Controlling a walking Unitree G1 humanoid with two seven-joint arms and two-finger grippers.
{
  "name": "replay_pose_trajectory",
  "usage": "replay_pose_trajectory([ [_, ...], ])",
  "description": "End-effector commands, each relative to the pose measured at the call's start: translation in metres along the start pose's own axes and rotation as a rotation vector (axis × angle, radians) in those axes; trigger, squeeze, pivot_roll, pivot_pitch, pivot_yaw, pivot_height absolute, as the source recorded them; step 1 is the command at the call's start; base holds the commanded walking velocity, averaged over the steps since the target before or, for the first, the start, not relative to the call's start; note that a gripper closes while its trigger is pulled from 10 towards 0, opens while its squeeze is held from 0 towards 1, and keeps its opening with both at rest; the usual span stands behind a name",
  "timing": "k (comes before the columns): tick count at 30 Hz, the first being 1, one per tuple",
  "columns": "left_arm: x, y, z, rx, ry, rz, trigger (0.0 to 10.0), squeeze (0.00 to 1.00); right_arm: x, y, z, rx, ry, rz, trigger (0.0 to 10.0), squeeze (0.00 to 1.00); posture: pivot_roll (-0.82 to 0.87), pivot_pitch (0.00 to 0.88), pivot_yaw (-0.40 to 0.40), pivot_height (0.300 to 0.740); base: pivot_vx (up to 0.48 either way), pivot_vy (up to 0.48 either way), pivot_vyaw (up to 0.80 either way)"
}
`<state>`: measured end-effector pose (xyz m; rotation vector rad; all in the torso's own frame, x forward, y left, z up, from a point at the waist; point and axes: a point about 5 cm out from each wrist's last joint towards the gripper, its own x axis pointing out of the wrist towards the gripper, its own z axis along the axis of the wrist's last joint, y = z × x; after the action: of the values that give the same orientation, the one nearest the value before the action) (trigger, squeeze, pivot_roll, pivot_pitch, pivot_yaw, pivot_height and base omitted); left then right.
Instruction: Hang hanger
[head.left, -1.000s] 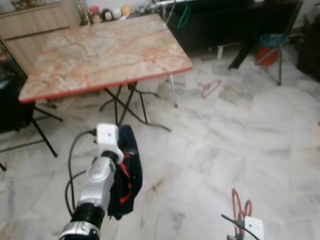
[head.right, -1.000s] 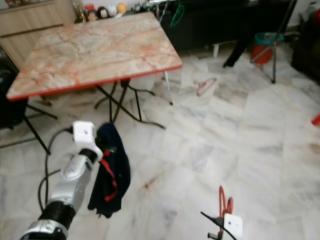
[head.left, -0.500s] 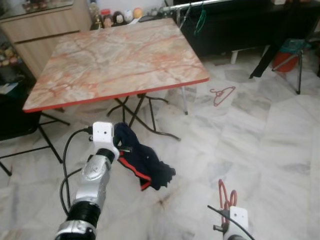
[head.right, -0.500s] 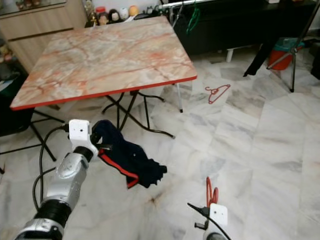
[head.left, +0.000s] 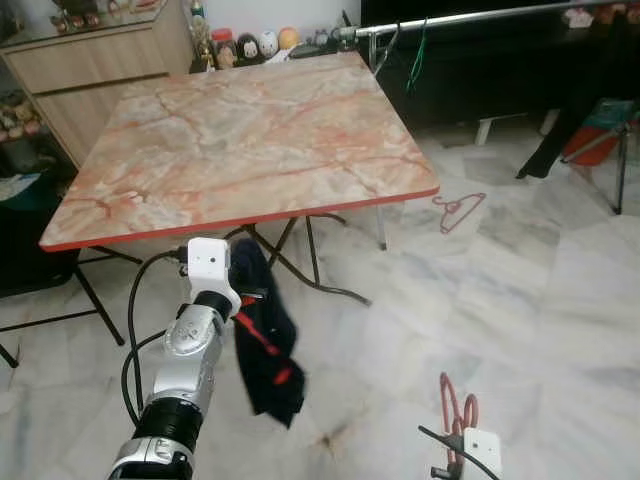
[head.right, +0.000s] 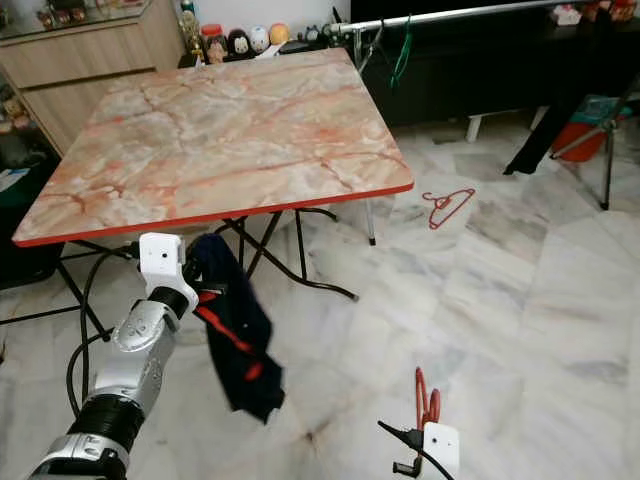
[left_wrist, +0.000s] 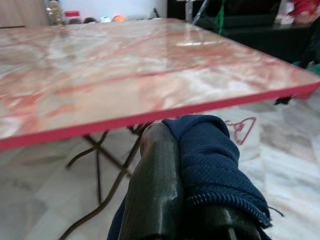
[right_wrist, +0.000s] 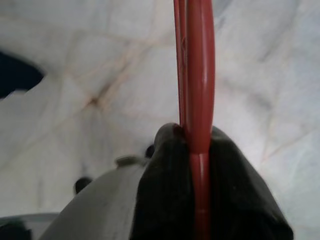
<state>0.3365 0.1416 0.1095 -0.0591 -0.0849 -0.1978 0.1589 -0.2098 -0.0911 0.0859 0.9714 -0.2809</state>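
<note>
The dark garment (head.left: 265, 350), flung sideways half a second ago, now hangs straight down from the left gripper (left_wrist: 187, 200), fingers clamped on it before the marble table (head.left: 250, 120), while the right gripper (right_wrist: 197, 195) pinches a red hanger (right_wrist: 196, 75) above the floor (head.left: 520, 330).

Even indoor daylight, soft shadows; glare on tabletop (left_wrist: 150, 65); wrist views blurred close up.

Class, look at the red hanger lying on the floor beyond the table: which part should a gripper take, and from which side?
Probably from above, since the floor hanger lies flat on the tiles. Pinch one thin sloping arm rather than the small hook; bare floor around it leaves room for the fingers.
</note>
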Motion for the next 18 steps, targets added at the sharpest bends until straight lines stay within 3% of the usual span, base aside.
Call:
replay_pose_trajectory([
  [1, 0.003, 0.011, 0.012, 0.021, -0.042, 0.027, 10.0, 0.0, 0.0, 0.006, 0.001, 0.014, -0.002, 0.015, 10.0, 0.0, -0.18, 0.0, 0.076, 0.74, 0.349, 0.0, 0.0],
  [9, 0.006, 0.013, 0.022, 0.026, -0.072, 0.034, 10.0, 0.0, 0.0, 0.007, 0.002, 0.011, -0.004, 0.02, 10.0, 0.0, -0.18, 0.0, 0.071, 0.74, 0.349, 0.0, 0.0],
  [16, 0.028, 0.01, 0.071, 0.05, -0.2, 0.02, 10.0, 0.0, 0.001, 0.007, 0.004, 0.006, -0.005, 0.024, 10.0, 0.0, -0.17, 0.0, 0.063, 0.74, 0.35, 0.0, 0.0],
  [18, 0.039, 0.009, 0.094, 0.078, -0.251, 0.011, 10.0, 0.0, 0.001, 0.008, 0.005, 0.001, -0.005, 0.026, 10.0, 0.0, -0.16, 0.0, 0.061, 0.74, 0.352, 0.0, 0.0],
])
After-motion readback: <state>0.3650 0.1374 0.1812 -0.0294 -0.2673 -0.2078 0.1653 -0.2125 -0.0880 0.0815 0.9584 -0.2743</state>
